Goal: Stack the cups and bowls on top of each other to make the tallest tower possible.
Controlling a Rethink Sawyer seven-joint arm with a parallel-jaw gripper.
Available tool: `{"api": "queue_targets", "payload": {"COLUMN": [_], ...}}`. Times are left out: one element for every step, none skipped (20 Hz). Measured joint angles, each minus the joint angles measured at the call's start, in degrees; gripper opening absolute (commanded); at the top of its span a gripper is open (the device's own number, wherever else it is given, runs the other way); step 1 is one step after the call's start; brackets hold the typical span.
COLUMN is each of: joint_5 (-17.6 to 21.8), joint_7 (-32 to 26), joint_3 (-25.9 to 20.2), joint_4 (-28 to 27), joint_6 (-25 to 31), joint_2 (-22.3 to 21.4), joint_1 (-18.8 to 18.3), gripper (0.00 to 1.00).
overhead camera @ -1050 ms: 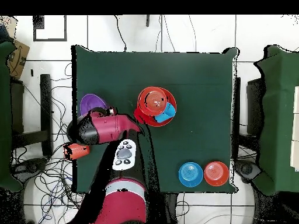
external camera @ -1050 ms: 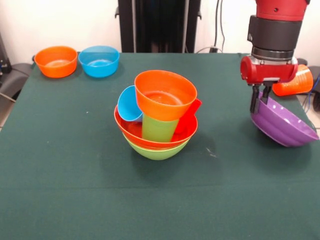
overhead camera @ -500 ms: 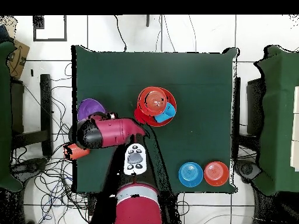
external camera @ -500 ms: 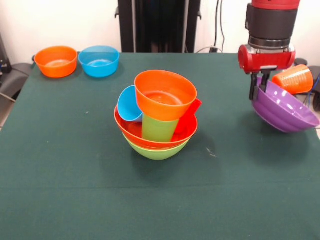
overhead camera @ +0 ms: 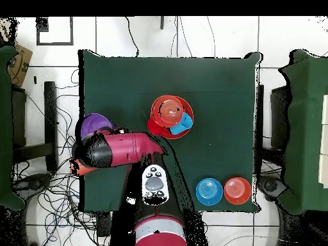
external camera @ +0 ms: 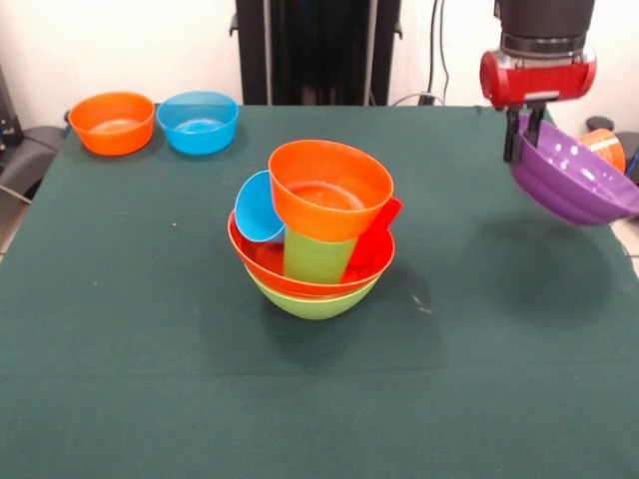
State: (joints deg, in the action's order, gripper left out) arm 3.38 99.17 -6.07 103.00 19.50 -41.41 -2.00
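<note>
Pinching purple bowl (external camera: 577,187) by rim, gripper (external camera: 524,140) aloft at 2 o'clock | tower (external camera: 318,228) centre | orange cup (external camera: 604,148) half-hidden behind | small bowls (external camera: 155,122) at 10 o'clock

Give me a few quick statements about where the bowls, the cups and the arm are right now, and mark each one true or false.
1. The gripper holds the purple bowl by its rim, off the table. True.
2. The purple bowl hangs level. False: it tilts, its held edge higher.
3. The tower has a small orange bowl on top. True.
4. The tower's base is a blue bowl. False: the base is the lime green bowl; the blue bowl stands at the table's far corner.
5. The light blue cup leans in the orange-red bowl beside the lime green cup. True.
6. The blue bowl is stacked inside another orange bowl. False: they stand side by side.
</note>
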Motion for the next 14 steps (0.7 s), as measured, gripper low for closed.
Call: {"api": "queue_targets", "payload": {"joint_5": [0.0,0.0,0.0,0.0,0.0,0.0,0.0,0.0,0.0,0.0,0.0,0.1,0.1,0.1], "joint_7": [0.0,0.0,0.0,0.0,0.0,0.0,0.0,0.0,0.0,0.0,0.0,0.0,0.0,0.0], "joint_3": [-0.4,-0.7,-1.5,-1.9,-2.8,-3.6,-4.1,-4.6,-5.2,-6.1,-6.2,-7.0,-7.6,-7.9], "joint_4": [0.4,0.7,1.3,1.7,2.4,2.9,3.3,3.6,4.0,4.5,4.5,4.9,5.1,5.2], "joint_6": [0.7,1.1,2.1,2.5,3.4,4.1,4.4,4.8,5.3,6.2,6.3,7.1,7.7,8.0], "joint_2": [-0.7,-1.2,-2.3,-2.9,-4.0,-4.9,-5.5,-6.1,-6.9,-8.0,-8.1,-9.0,-9.6,-9.9], "joint_1": [-0.4,-0.7,-1.5,-2.0,-2.9,-3.8,-4.4,-5.0,-5.7,-6.7,-6.8,-7.8,-8.5,-8.8], "gripper": [0.0,0.0,0.0,0.0,0.0,0.0,0.0,0.0,0.0,0.0,0.0,0.0,0.0,0.0]}}
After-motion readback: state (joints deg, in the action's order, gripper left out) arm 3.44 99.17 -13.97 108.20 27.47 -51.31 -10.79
